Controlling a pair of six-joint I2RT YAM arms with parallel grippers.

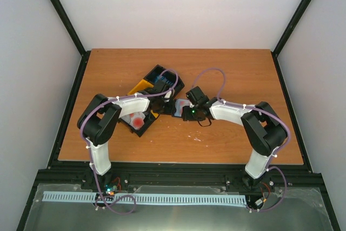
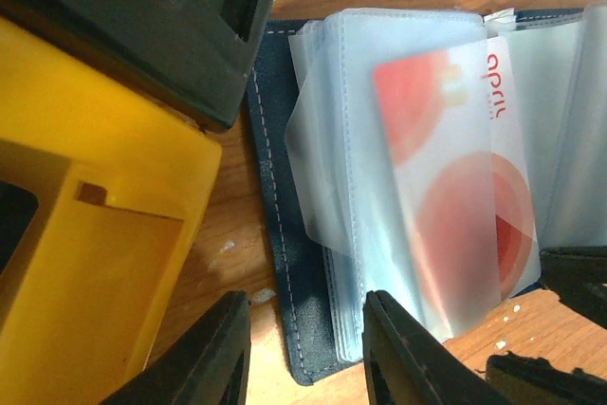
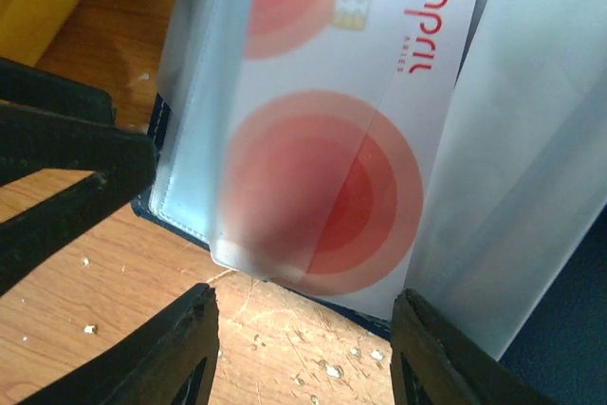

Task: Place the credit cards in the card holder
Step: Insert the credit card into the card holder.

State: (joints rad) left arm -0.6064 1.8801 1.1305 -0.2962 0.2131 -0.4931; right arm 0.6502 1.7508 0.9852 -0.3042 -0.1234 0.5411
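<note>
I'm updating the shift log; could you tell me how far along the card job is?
Done: the card holder lies open, with one white-and-red card partly inside a clear sleeve, printed end out. In hand: nothing; left gripper and right gripper stand open beside it. Left: seat that card; another card waits in the tray.

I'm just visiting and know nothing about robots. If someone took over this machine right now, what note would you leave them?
Left gripper: open, over the card holder edge, gripping nothing.
Right gripper: open, just short of the card, holding nothing.
Things: card holder lies open on the table beside the black-and-yellow tray.
Done: one white-and-red card sits partly inside a clear sleeve, one side uncovered.
Left: push it fully in; another white-and-red card lies in the tray, yet to be loaded.
</note>
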